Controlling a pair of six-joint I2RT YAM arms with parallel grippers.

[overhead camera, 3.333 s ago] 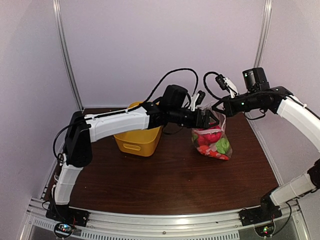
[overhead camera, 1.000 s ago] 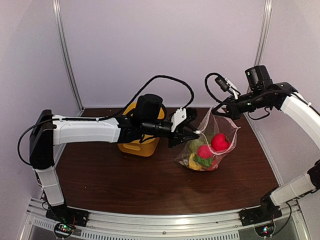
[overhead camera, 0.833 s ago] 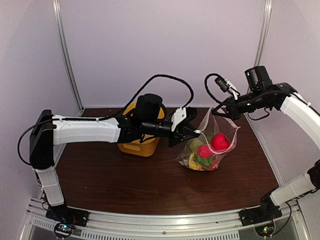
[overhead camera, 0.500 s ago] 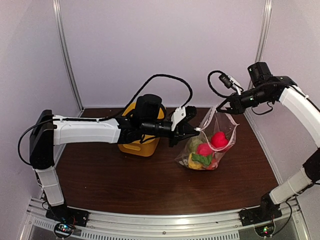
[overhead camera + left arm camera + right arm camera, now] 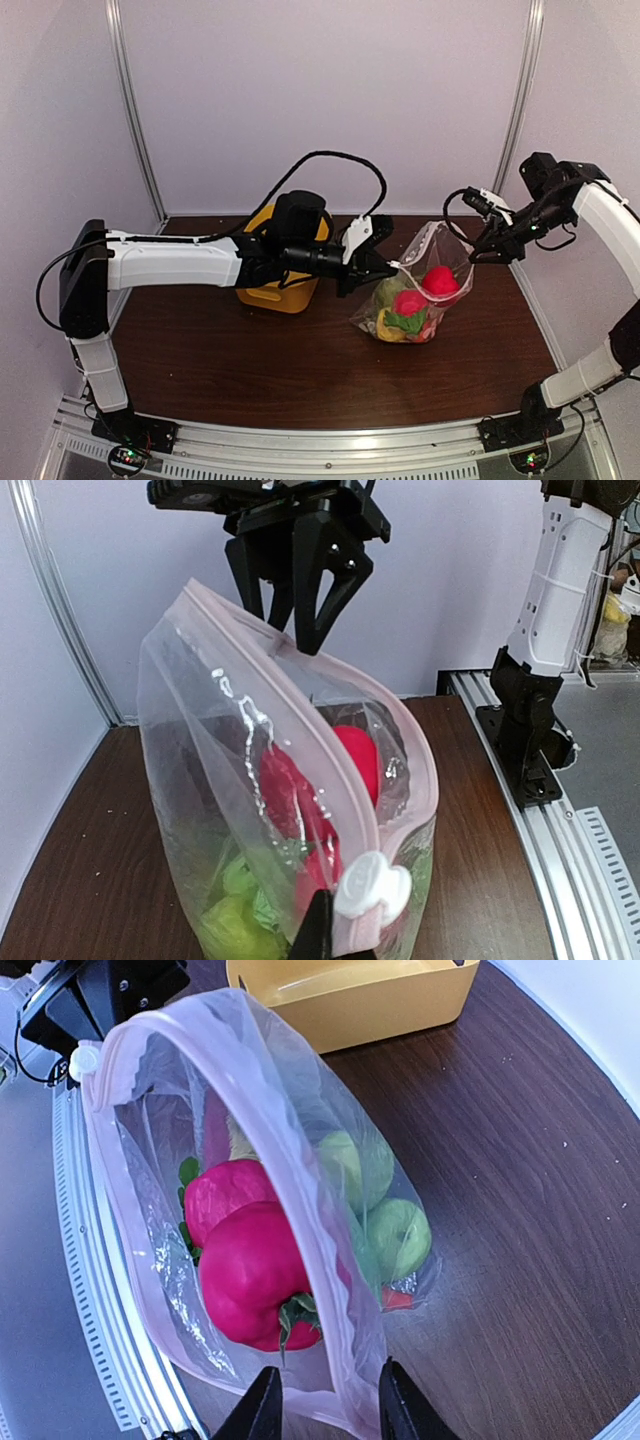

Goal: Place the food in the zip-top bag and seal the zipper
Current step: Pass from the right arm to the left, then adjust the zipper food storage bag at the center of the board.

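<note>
the left gripper (image 5: pixel 388 266) is pressed together on one end of the zipper (image 5: pixel 305 705), right beside the white slider (image 5: pixel 372 892). the zip-top bag (image 5: pixel 415 300) stands out in front of its tips, and its bottom appears to rest on the table (image 5: pixel 300 370) below them. the right gripper (image 5: pixel 488 252) is spread and holds nothing. the far end of the mouth strip lies just under its tips; contact there cannot be told. the food (image 5: pixel 250 1270) sits inside the bag, below and ahead of the right tips, with red pieces on top and green ones beneath. the mouth gapes in a wide arc and is not yet sealed. handling, as a judgement: the film is thin, soft and likely slippery, so it will crumple and slide in a pinch. the toy pieces look light, yet they drag the bag down and may roll. take hold on the strip, which looks the stiffest part, at opposite ends, to draw the lips straight before running the slider.
</note>
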